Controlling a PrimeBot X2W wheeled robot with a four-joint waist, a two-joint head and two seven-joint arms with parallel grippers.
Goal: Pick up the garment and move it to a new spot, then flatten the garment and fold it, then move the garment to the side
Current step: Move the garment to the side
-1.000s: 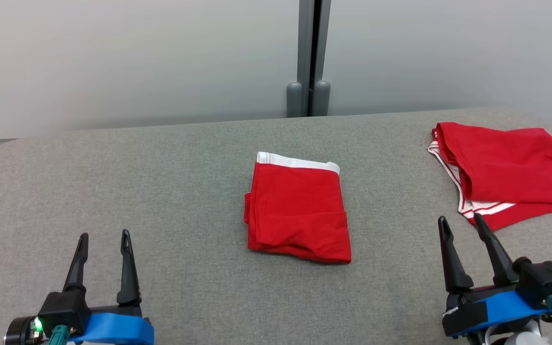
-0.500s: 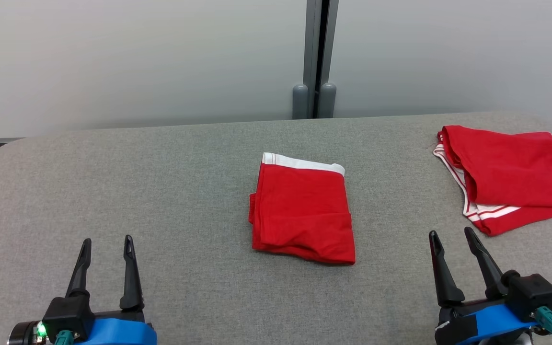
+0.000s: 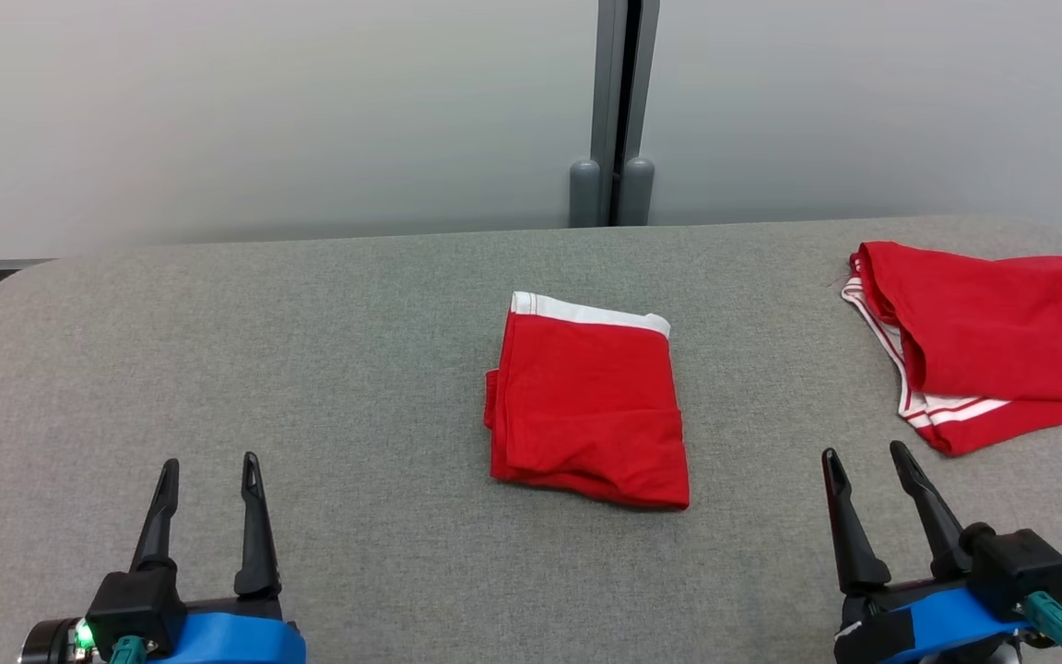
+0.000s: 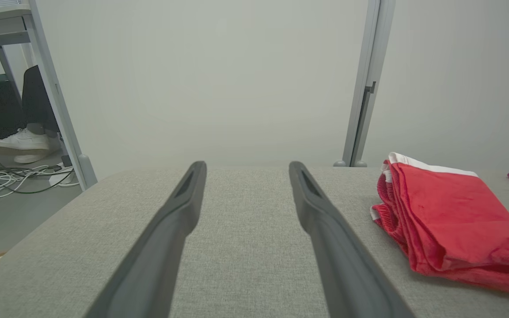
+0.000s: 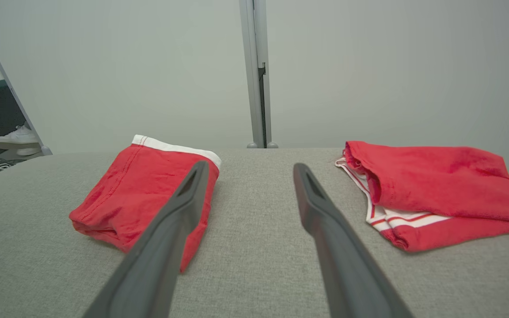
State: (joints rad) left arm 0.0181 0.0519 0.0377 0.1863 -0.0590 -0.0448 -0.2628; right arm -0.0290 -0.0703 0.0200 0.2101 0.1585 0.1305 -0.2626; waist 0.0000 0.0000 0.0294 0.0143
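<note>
L gripper [image 3: 209, 463]: lower left of head view, jaws spread wide, fingers approx parallel, released, empty. It sits over bare grey padded table [image 3: 328, 350]; the tips are well above the fabric. In L wrist view just grey cloth shows btwn the two fingers [image 4: 179, 207].

R gripper [image 3: 863, 452]: lower right of head view, also wide open, gripping nothing, fingers leaning a bit to the left. It's over bare table too.

Folded red shorts [image 3: 591, 406]: mid-table, roughly centred btwn the two grippers and farther from the robot than both. They're folded to a compact rectangle w/ the white waistband along the far edge and layered folds at the left and near edges. They lie flat and are well apart from both grippers. In R wrist view that gripper's left finger overlaps the shorts' right edge in the picture, but head view shows a clear gap, so no contact.

Second red garment [image 3: 992, 341]: far right of table, looser and rumpled, w/ a white/red striped band at its left and near edge. Its near corner lies just beyond and right of the R gripper tips, not touching.

Bkgd: pale wall panels w/ a grey post [image 3: 619, 92] behind the table. In L wrist view, far left, a white shoe [image 4: 20, 141] and cables [image 4: 11, 179] are on the floor.
</note>
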